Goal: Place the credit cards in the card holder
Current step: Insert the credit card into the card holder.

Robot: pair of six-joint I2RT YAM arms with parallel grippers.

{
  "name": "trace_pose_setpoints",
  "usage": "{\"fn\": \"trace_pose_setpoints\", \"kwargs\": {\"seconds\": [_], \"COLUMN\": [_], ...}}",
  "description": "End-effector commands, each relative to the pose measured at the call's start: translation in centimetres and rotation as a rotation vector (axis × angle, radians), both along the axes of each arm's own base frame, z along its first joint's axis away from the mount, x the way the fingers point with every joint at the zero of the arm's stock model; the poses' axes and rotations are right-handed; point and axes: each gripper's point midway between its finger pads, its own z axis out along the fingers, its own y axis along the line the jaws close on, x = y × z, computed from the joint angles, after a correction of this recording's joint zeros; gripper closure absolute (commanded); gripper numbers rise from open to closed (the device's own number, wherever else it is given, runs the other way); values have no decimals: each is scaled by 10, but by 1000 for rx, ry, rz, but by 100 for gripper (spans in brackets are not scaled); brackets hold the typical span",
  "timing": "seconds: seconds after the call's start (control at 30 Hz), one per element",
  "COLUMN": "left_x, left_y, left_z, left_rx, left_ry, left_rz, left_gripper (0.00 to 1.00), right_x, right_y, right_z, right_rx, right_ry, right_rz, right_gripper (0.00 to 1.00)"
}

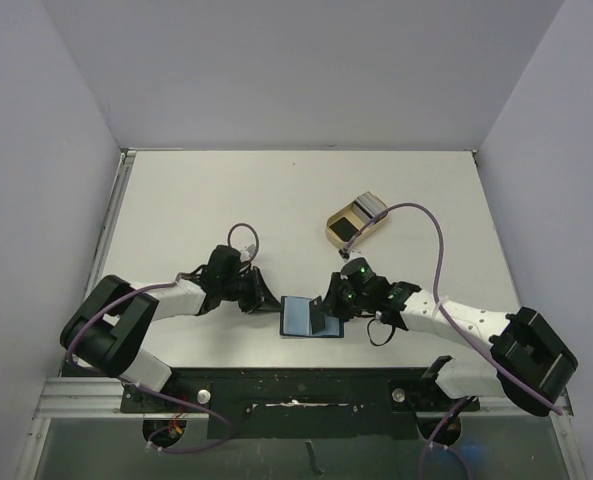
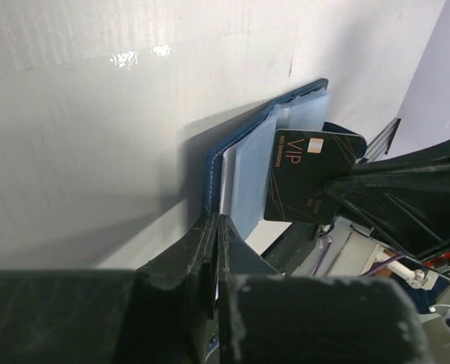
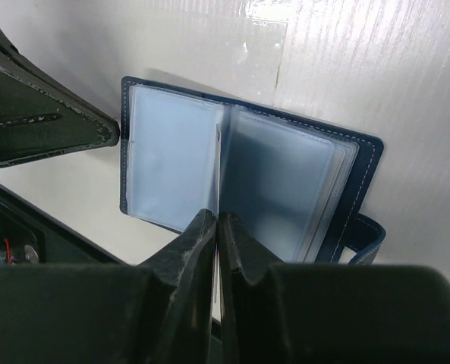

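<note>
My left gripper [image 2: 215, 227] pinches the open card holder [image 1: 298, 316] by one edge; my right gripper [image 3: 217, 224] clamps a black credit card [image 2: 308, 178] edge-on above it

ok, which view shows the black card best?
Left wrist: the black card faces it, VIP print legible, at the open card holder. Right wrist sees only its thin edge; top external, a dark sliver.

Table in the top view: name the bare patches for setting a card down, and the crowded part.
Bare: the far strip of the table behind the tan dish, and the far-left corner. Crowded: near centre, both jaws at the card holder.
</note>
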Motion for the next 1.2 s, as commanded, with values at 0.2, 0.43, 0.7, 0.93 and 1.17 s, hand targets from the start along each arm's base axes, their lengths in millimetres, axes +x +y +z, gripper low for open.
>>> {"fn": "trace_pose_setpoints", "kwargs": {"seconds": [0.2, 0.43, 0.7, 0.93, 1.17], "left_x": [7, 2, -6, -5, -7], "left_y": [3, 3, 3, 7, 9], "left_z": [-6, -13, -19, -23, -24], "left_rx": [42, 56, 67, 89, 90], "left_ry": [-56, -43, -27, -35, -29], "left_rz": [22, 18, 6, 26, 31], "left_gripper": [100, 100, 100, 100, 100], "right_x": [8, 5, 7, 8, 6], "right_y": [9, 9, 8, -1, -2], "right_z": [-5, -18, -21, -17, -21], "right_rx": [86, 120, 118, 95, 89], "right_ry": [0, 31, 31, 12, 16], "right_rz": [-46, -46, -61, -91, -100], "right_gripper": [93, 92, 91, 91, 91]}}
